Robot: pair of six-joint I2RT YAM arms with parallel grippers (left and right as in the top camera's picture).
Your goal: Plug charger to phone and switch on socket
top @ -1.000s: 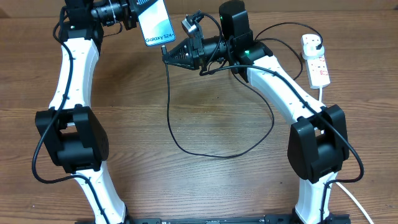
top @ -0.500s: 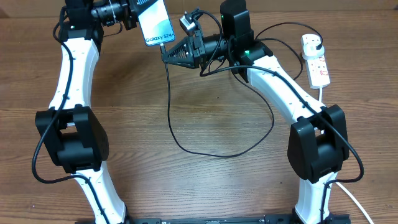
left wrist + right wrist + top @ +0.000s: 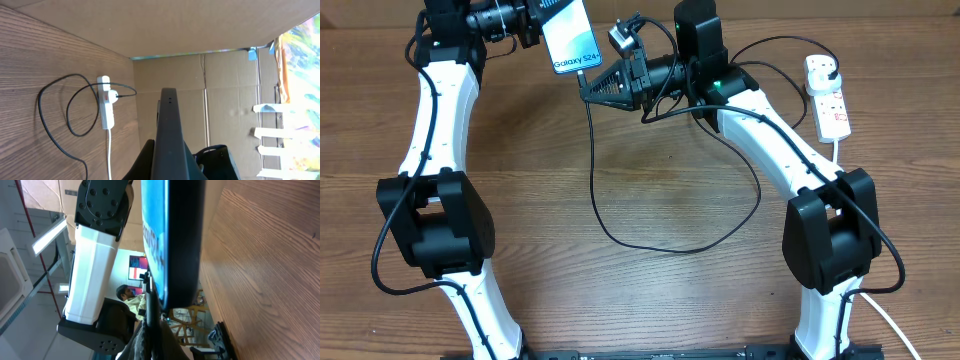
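My left gripper [image 3: 542,22] is shut on the phone [image 3: 570,35], holding it off the table at the back with the light "Galaxy" screen facing up. In the left wrist view the phone [image 3: 167,130] shows edge-on between the dark fingers [image 3: 145,162]. My right gripper [image 3: 586,86] is shut on the connector end of the charger [image 3: 592,170], with the tip at the phone's lower edge. I cannot tell whether it is seated. The connector [image 3: 151,307] rises beside the blue screen [image 3: 172,235]. The black cable loops across the table to a plug in the socket [image 3: 832,105] at the far right.
The socket [image 3: 106,107] lies near a cardboard wall [image 3: 215,85] at the table's back corner, with its thick white cord [image 3: 108,155] trailing to the front right. The cable's wide loop [image 3: 670,248] lies mid-table. Both arm bases stand at the front edge.
My right gripper has shifted slightly left and up with the connector, closing on the phone's lower edge, then stopped. The left gripper and phone have not moved.
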